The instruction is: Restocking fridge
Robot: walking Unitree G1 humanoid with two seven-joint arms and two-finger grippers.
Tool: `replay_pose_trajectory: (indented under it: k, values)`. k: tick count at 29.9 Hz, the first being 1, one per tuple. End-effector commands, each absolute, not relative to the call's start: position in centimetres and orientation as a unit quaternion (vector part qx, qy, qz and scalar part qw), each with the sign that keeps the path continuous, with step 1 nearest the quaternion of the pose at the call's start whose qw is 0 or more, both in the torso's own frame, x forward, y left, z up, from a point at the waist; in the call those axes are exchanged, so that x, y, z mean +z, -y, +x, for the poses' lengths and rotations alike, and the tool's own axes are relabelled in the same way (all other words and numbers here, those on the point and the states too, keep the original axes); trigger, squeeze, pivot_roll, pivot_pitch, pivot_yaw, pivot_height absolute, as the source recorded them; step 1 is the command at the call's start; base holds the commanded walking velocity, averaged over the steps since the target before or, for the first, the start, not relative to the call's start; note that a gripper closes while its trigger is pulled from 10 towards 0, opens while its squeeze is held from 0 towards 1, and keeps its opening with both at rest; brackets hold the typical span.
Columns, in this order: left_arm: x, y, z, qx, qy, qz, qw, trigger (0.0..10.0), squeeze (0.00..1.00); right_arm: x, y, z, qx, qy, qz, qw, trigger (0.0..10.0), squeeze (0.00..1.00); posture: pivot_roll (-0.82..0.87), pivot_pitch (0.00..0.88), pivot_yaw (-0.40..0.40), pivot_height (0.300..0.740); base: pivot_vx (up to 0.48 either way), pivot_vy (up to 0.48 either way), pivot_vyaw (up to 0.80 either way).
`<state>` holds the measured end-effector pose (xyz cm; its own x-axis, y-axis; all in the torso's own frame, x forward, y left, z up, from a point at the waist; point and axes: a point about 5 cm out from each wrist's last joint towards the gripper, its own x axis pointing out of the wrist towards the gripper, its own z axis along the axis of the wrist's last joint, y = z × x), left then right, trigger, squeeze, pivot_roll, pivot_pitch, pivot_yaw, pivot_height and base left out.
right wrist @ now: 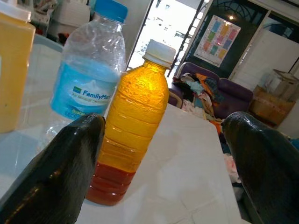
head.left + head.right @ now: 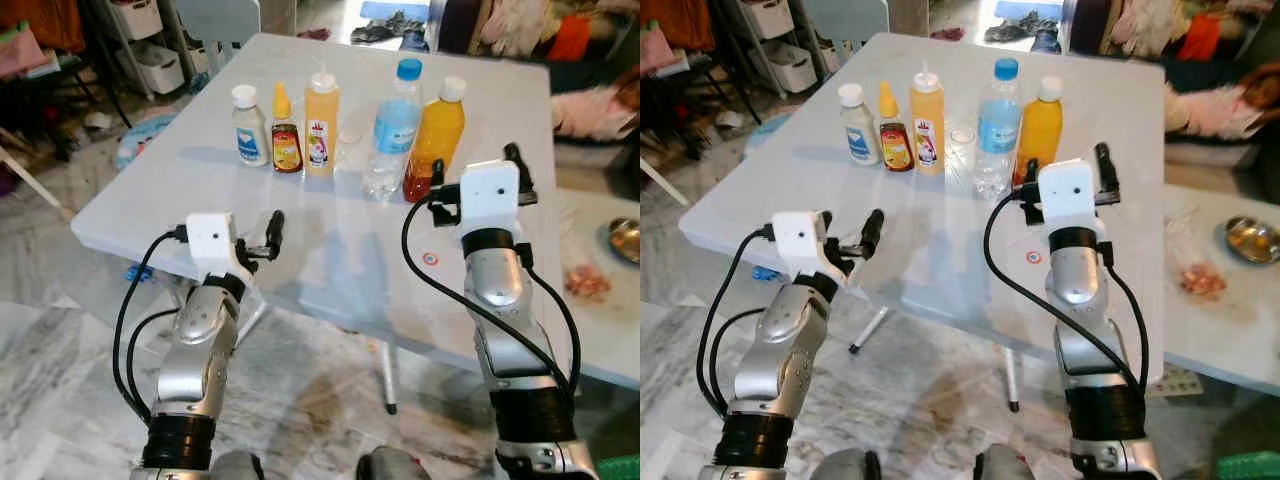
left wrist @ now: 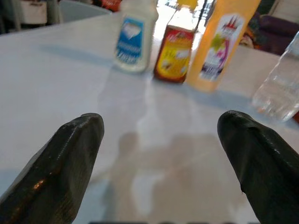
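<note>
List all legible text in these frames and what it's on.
"FamilyMart": blue label of the water bottle; smaller print beneath it is unreadable.
White bottle: blue label, blurred.
Brown sauce bottle: label blurred.
Tall orange squeeze bottle: label blurred.
Orange juice bottle: no label showing.
Wall poster: too small.

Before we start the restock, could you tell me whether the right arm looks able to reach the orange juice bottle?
Probably yes: the right tool is open right beside the orange juice bottle, nothing between them; the water bottle stands close on its far side.
</note>
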<state>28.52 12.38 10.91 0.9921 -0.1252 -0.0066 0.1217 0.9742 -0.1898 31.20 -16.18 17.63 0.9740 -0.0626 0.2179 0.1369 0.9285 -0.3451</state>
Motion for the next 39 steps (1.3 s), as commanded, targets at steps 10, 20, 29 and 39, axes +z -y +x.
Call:
replay_pose_trajectory:
  k: [10, 20, 29, 39]
  values:
    - [12.2, -12.7, 28.7, -0.086, 0.022, -0.068, 0.994, 10.0, 0.0, 18.4, 17.4, 31.9, -0.076, 0.116, -0.147, 0.979, 10.0, 0.0, -0.04, 0.018, 0.021, 0.74, 0.0, 0.0, 0.0]
    - [12.5, -12.4, 29.2, -0.106, 0.021, -0.062, 0.992, 10.0, 0.0, 20.7, 18.3, 34.1, -0.088, 0.135, -0.134, 0.978, 10.0, 0.0, -0.05, 0.042, 0.06, 0.74, 0.0, 0.0, 0.0]
    - [12.7, -13.2, 28.7, -0.111, 0.014, -0.053, 0.992, 10.0, 0.0, 21.8, 17.5, 36.2, -0.076, 0.134, -0.108, 0.982, 10.0, 0.0, -0.01, 0.08, 0.088, 0.74, 0.0, 0.0, 0.0]
    - [12.8, -13.6, 28.2, -0.113, 0.004, -0.048, 0.992, 10.0, 0.0, 22.9, 17.4, 37.9, -0.077, 0.133, -0.108, 0.982, 10.0, 0.0, 0.01, 0.11, 0.101, 0.74, 0.0, 0.0, 0.0]
